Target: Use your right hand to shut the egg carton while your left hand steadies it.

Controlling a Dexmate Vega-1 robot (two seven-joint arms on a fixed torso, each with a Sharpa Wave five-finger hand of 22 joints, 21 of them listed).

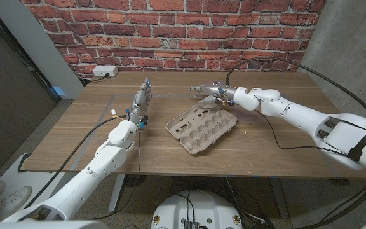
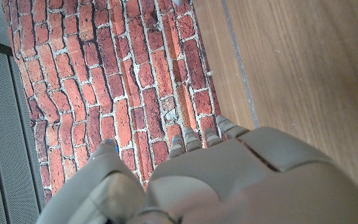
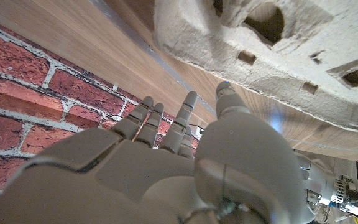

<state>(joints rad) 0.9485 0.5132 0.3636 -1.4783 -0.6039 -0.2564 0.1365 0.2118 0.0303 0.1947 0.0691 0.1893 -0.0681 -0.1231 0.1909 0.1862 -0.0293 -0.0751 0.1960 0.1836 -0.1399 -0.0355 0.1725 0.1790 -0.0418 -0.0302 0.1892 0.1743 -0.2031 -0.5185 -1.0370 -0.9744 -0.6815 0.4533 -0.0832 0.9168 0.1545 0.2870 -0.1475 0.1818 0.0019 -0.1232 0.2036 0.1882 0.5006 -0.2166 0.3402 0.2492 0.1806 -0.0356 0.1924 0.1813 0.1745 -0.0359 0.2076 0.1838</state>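
Lying open near the middle of the desk (image 1: 278, 137), the egg carton (image 1: 201, 128) shows its empty cups, with neither robot hand touching it. Left of it, the left robot hand (image 1: 141, 100) is held above the desk with fingers straight, holding nothing. Just beyond the carton's far edge, the right robot hand (image 1: 206, 93) hovers with fingers extended and apart, empty. A brick wall (image 1: 189, 32) rises behind the desk.
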